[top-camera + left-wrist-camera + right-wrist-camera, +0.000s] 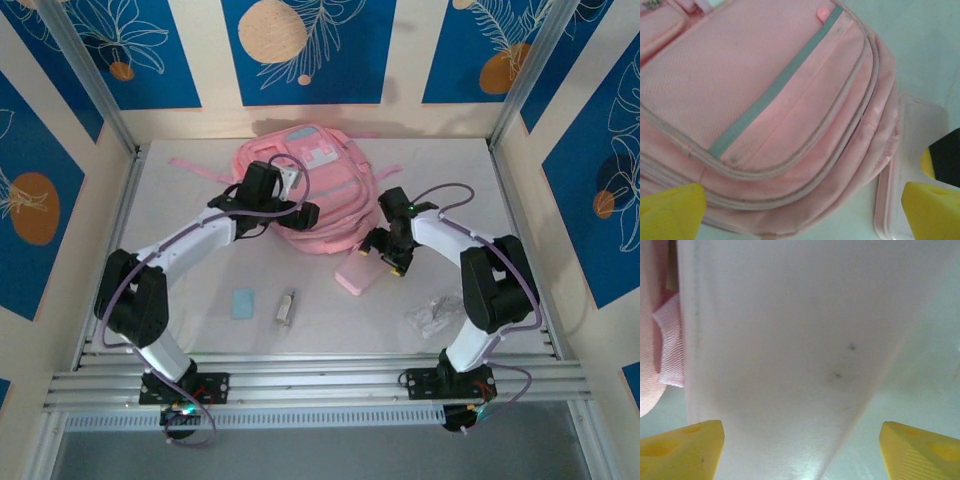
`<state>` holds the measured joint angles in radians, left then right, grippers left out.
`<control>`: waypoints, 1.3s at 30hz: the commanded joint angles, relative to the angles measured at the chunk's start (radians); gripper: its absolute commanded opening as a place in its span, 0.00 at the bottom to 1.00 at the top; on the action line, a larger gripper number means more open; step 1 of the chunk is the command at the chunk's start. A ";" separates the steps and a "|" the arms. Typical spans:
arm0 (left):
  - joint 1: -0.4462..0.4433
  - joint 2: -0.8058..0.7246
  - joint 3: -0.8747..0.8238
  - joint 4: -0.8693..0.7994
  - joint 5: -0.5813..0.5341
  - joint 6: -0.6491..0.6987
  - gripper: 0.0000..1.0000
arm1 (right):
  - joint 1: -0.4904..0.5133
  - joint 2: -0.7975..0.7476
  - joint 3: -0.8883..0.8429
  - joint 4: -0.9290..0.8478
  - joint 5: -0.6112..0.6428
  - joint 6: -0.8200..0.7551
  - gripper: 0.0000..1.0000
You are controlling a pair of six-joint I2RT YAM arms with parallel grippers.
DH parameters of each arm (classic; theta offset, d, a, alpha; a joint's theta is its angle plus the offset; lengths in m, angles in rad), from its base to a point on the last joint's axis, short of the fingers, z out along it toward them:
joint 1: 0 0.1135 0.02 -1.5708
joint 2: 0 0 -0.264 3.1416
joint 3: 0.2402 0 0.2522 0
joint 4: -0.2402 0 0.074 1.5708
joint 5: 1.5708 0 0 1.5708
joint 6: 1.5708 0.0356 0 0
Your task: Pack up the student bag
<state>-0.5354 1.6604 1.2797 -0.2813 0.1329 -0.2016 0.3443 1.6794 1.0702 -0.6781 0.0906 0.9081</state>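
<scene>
The student bag [300,185], a soft pink backpack, lies flat at the back middle of the table. In the left wrist view its front pocket with blue-grey trim [775,90] takes up most of the frame. My left gripper [298,215] hangs open over the bag's near edge, its yellow fingertips [670,212] wide apart with nothing between them. My right gripper [385,258] is open just above a flat pink pencil case [358,272], close over its pale surface [790,365]. The pencil case [912,165] lies right beside the bag.
A small blue card [243,303] and a short stick-shaped item [286,306] lie on the near table. A crumpled clear object [435,315] rests by the right arm's base. A bag strap [667,345] shows at the left of the right wrist view.
</scene>
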 commanded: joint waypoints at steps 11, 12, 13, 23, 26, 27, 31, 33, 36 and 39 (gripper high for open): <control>-0.006 0.001 0.040 -0.066 -0.051 -0.002 1.00 | 0.099 0.063 0.156 -0.210 0.007 0.224 0.99; -0.006 -0.002 0.035 -0.065 -0.047 -0.007 1.00 | 0.103 0.077 0.164 -0.209 0.006 0.247 1.00; -0.006 -0.006 0.031 -0.063 -0.046 -0.011 1.00 | 0.105 0.089 0.171 -0.210 0.007 0.264 1.00; -0.004 -0.061 -0.040 -0.027 -0.036 -0.033 1.00 | 0.125 0.176 0.201 -0.204 0.031 0.309 1.00; -0.003 -0.061 -0.046 -0.025 -0.031 -0.038 1.00 | 0.138 0.189 0.199 -0.189 0.030 0.315 1.00; -0.002 -0.062 -0.048 -0.027 -0.029 -0.038 1.00 | 0.143 0.184 0.199 -0.187 0.030 0.318 1.00; -0.003 -0.062 -0.048 -0.027 -0.027 -0.042 1.00 | 0.160 0.153 0.207 -0.193 0.054 0.324 0.99; -0.003 -0.063 -0.048 -0.021 -0.024 -0.047 1.00 | 0.166 0.148 0.211 -0.198 0.071 0.321 0.99; -0.003 -0.060 -0.048 -0.016 -0.014 -0.055 1.00 | 0.161 0.178 0.206 -0.205 0.063 0.322 1.00; -0.003 -0.062 -0.050 -0.016 -0.006 -0.062 1.00 | 0.157 0.211 0.186 -0.199 0.058 0.330 1.00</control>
<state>-0.5354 1.6257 1.2411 -0.3187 0.1032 -0.2413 0.5064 1.8507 1.2613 -0.8452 0.1322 1.2072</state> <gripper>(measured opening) 0.999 0.995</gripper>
